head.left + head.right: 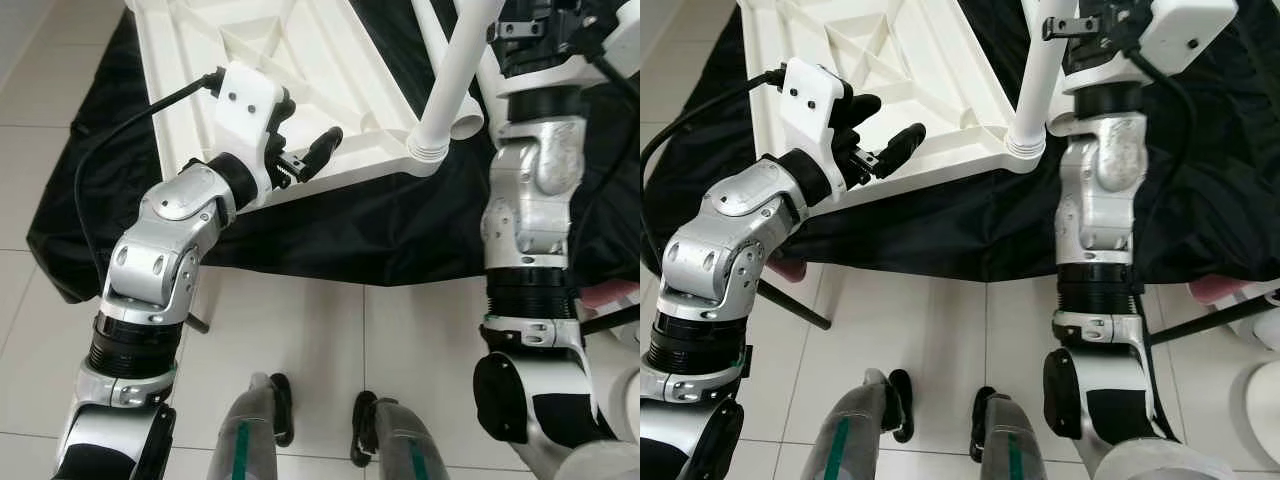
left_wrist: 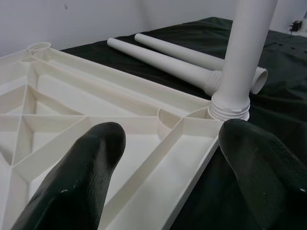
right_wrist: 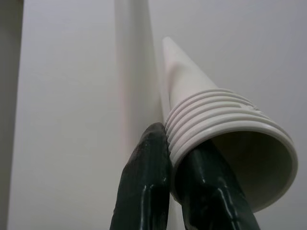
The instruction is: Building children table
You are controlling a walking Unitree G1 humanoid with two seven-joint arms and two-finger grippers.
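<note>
- The tabletop (image 1: pixel 300 80) lies upside down on a black cloth (image 1: pixel 330 235), ribbed underside up, on a table above a tiled floor (image 1: pixel 330 340).
- One leg (image 1: pixel 455 75) stands in the near corner socket (image 1: pixel 428 148); its threaded collar sits at the socket's mouth, so I judge it seated or nearly so.
- The left gripper (image 1: pixel 305 135) hovers over the tabletop's near edge with fingers (image 2: pixel 76 182) spread wide and holding nothing.
- The right gripper (image 3: pixel 180 179) pinches the threaded end of a second leg (image 3: pixel 220 134), the ridges lying against its fingertips.
- Another leg (image 2: pixel 158 60) lies on the cloth beyond the corner, with one more beside it.
- The step in hand looks like carrying the held leg to a free socket and screwing it in.
- To do it well, bring the threaded end square over the socket and keep the leg upright, so the threads do not cross.
- The grip sits on the threads themselves; it probably needs shifting up the shaft before the end can enter.
- The left gripper could press the tabletop's rim down to stop it sliding on the cloth.
</note>
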